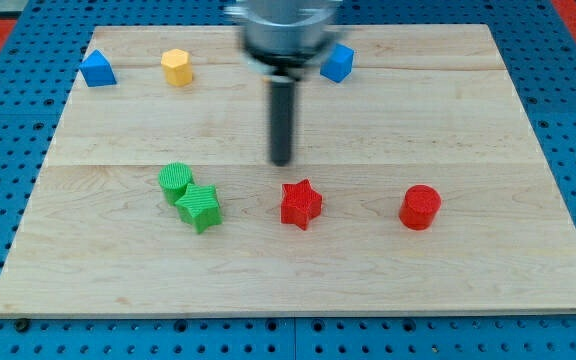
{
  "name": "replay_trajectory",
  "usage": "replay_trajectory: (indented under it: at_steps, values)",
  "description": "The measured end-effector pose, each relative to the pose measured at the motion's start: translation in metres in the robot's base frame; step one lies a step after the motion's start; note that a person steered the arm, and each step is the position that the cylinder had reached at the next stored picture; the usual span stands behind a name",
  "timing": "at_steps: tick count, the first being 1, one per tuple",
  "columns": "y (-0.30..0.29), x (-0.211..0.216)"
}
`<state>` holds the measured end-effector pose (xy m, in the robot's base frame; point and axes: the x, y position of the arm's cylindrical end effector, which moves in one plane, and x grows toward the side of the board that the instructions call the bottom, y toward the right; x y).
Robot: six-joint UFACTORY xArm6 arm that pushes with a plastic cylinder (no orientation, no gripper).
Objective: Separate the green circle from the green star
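Observation:
The green circle (175, 181) and the green star (200, 208) lie touching at the board's lower left, the star to the lower right of the circle. My tip (282, 162) stands on the board right of them, about a hundred pixels from the circle and just above the red star (301, 204). It touches no block.
A red circle (420, 207) lies at the right. A blue triangle (97, 68) and a yellow hexagon (176, 67) sit at the top left, a blue cube (337, 62) at the top middle. The wooden board (118, 280) ends on a blue pegboard.

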<state>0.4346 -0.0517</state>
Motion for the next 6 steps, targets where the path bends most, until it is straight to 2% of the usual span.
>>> replay_trajectory:
  at_steps: [3,5,6]
  values:
    - [-0.122,0.05]
    - [-0.109,0.036]
    - [-0.112,0.059]
